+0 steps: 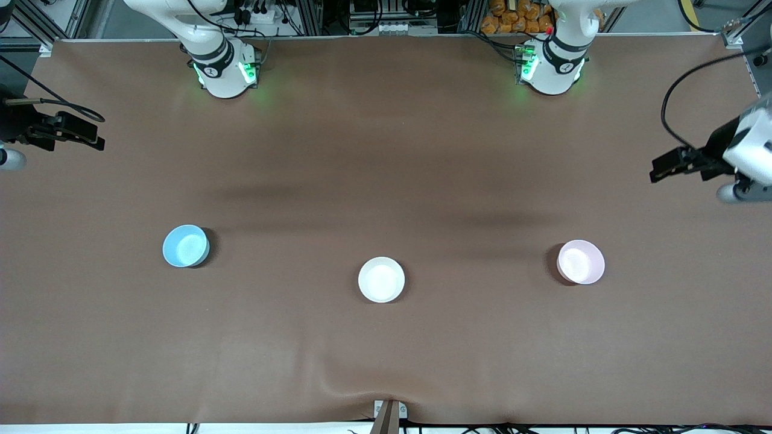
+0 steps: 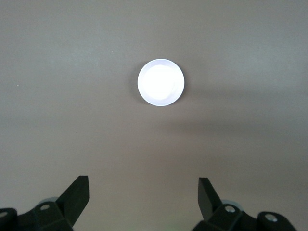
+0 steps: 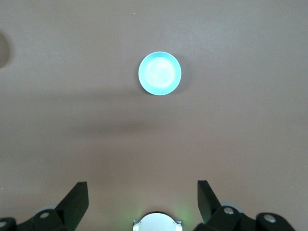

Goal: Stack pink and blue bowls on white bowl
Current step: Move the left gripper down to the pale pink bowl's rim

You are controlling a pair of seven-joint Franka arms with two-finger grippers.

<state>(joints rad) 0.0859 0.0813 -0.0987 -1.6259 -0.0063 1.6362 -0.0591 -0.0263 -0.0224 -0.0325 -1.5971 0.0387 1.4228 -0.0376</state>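
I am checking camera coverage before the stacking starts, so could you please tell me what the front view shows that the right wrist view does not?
Only the front view shows all three bowls standing apart on the table: the white bowl in the middle and the pink bowl toward the left arm's end. It also shows the left tool high over that end.

Only the right wrist view shows the right tool from close up, its fingers open and holding nothing.

Both show the blue bowl, upright and empty, toward the right arm's end.

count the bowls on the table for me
3, all upright and apart: blue bowl toward the right arm's end, white bowl in the middle, pink bowl toward the left arm's end.
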